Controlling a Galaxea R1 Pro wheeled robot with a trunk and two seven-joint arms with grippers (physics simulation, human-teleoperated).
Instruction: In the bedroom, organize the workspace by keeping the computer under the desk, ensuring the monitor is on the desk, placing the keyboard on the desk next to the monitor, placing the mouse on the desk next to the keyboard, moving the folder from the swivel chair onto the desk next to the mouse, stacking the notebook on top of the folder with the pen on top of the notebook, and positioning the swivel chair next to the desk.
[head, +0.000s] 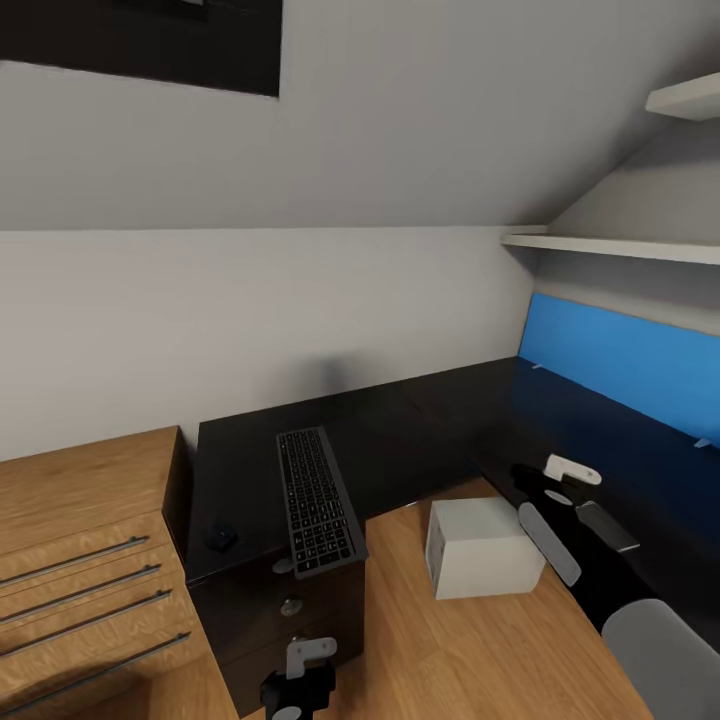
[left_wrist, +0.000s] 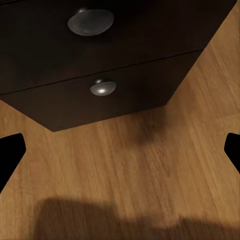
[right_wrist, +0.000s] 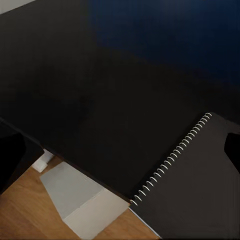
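The keyboard (head: 318, 500) and mouse (head: 221, 537) lie on the black worktop (head: 420, 430); the computer (head: 480, 548) stands on the floor beneath. The right claw (right_wrist: 120, 150), spread, hovers over a spiral notebook (right_wrist: 195, 190). The left claw (left_wrist: 120, 150) hangs spread near the drawers (left_wrist: 100, 75).

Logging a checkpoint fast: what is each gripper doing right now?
Left gripper: open, holding nothing, above the wood floor by the drawer unit.
Right gripper: open, empty, over the notebook on the desk.
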